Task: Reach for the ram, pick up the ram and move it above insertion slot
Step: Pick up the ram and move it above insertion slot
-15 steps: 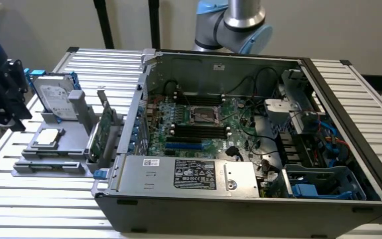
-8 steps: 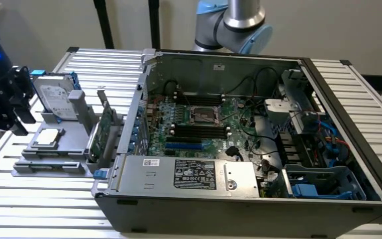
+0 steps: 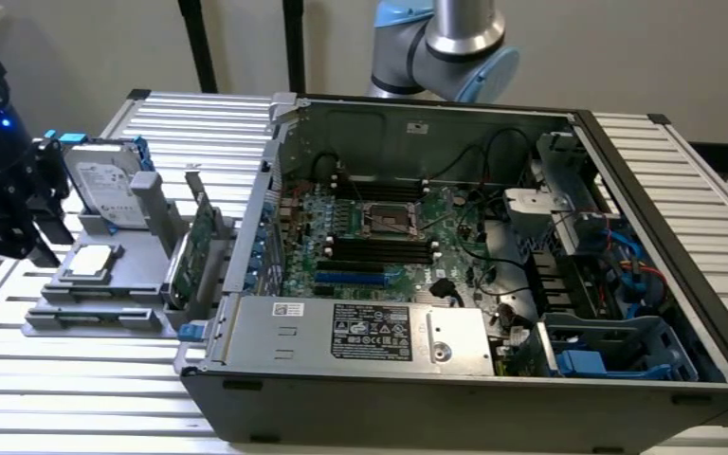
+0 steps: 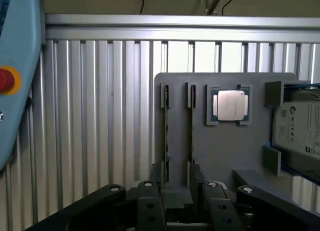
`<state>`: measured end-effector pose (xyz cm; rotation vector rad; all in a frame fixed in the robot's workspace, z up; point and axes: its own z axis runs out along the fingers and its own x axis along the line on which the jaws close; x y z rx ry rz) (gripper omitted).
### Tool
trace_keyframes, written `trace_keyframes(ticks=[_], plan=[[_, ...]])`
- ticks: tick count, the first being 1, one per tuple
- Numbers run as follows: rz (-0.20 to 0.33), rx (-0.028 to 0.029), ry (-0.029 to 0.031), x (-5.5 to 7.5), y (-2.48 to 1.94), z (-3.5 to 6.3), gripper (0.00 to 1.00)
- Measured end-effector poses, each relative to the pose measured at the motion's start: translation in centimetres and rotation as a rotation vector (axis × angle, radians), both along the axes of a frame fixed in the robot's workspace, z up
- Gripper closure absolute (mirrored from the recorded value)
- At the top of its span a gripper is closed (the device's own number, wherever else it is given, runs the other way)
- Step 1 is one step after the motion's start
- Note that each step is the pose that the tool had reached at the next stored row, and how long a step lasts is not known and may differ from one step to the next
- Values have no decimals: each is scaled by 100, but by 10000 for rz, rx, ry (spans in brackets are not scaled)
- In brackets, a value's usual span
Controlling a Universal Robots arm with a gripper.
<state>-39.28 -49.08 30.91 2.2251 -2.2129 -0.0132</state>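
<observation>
The ram is a thin stick standing on edge in a slot of the grey holder; a second thin stick stands parallel beside it. My gripper hovers over the near end of these sticks, open, with nothing between its dark fingers. In the exterior view the black gripper hangs at the far left, beside the holder. The black insertion slots lie on the motherboard inside the open computer case, well to the exterior view's right of the gripper.
On the holder sit a CPU chip, a silver hard drive with blue rails and an upright green expansion card. A teach pendant with a red button is at one edge. The ribbed aluminium table surrounds everything.
</observation>
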Motion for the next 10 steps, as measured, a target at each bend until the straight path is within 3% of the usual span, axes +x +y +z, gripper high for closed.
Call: trace_keyframes(ticks=[10], plan=[[129, -1, 0, -1, 0, -182, 64]])
